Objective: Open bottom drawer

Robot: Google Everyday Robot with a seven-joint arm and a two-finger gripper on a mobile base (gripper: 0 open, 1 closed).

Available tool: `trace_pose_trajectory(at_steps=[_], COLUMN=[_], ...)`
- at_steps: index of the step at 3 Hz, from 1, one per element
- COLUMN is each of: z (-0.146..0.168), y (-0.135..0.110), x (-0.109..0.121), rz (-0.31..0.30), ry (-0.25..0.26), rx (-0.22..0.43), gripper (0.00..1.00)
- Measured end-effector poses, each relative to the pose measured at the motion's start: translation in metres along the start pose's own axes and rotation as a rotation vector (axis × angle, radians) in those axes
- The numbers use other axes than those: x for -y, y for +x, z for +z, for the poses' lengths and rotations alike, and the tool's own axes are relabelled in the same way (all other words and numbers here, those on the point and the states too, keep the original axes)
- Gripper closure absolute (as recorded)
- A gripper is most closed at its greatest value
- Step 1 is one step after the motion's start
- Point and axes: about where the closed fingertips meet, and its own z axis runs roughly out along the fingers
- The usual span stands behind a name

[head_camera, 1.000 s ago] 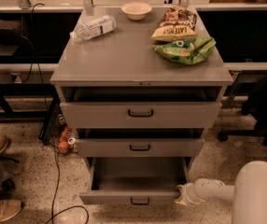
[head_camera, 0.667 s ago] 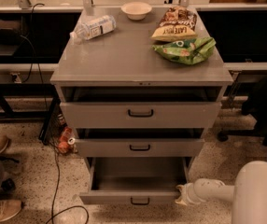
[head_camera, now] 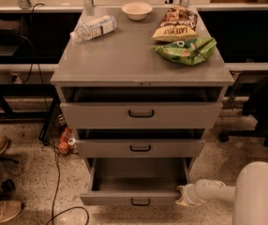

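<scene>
While it is standing pulled well out at the foot of the grey cabinet, the bottom drawer (head_camera: 124,198) is showing its inside, with its small black handle (head_camera: 140,202) sitting at the centre of the front. The gripper (head_camera: 182,195) is resting right at the drawer's right front corner; whether it is clamping anything cannot be told. The white arm (head_camera: 214,191) is reaching in from the right. Above, the middle drawer (head_camera: 171,148) and top drawer (head_camera: 181,114) are sitting slightly ajar. A water bottle (head_camera: 93,28), a bowl (head_camera: 137,10) and two snack bags (head_camera: 185,49) are lying on the cabinet top (head_camera: 124,55).
</scene>
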Motion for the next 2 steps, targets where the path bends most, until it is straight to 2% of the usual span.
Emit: trace_pose_trajectory(at_steps=[1, 2], z=[-0.0003, -0.0003], y=[-0.0002, -0.0002], x=[0.0, 0.0], rz=[0.0, 0.0], ry=[0.0, 0.0], rx=[0.0, 0.0], gripper=[0.3, 0.05])
